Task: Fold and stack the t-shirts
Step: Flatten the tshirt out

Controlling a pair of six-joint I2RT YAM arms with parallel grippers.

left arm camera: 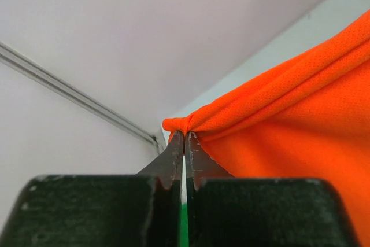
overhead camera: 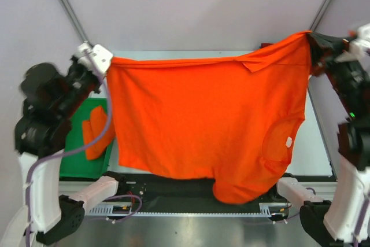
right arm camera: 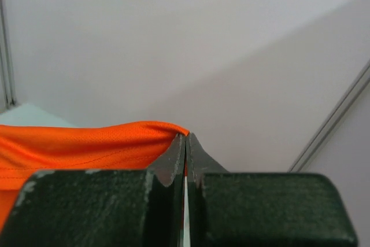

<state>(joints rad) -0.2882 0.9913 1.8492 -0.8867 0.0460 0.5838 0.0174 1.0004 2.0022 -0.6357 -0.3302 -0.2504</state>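
Observation:
A bright orange t-shirt [overhead camera: 202, 120] hangs spread in the air between both arms, high above the table. My left gripper [overhead camera: 106, 62] is shut on its top left corner, and the pinched cloth [left arm camera: 179, 124] shows at the fingertips in the left wrist view. My right gripper [overhead camera: 311, 37] is shut on the top right corner, with the cloth edge [right arm camera: 115, 143] running left from the jaws. The collar and a white tag [overhead camera: 288, 141] hang at the lower right. Another orange shirt [overhead camera: 95, 131] lies on the green tray [overhead camera: 81, 160] at the left.
The white table [overhead camera: 315, 148] lies under the hanging shirt, mostly hidden by it. Metal frame bars [overhead camera: 63, 4] run up the back corners. The black rail [overhead camera: 173, 198] with the arm bases is at the near edge.

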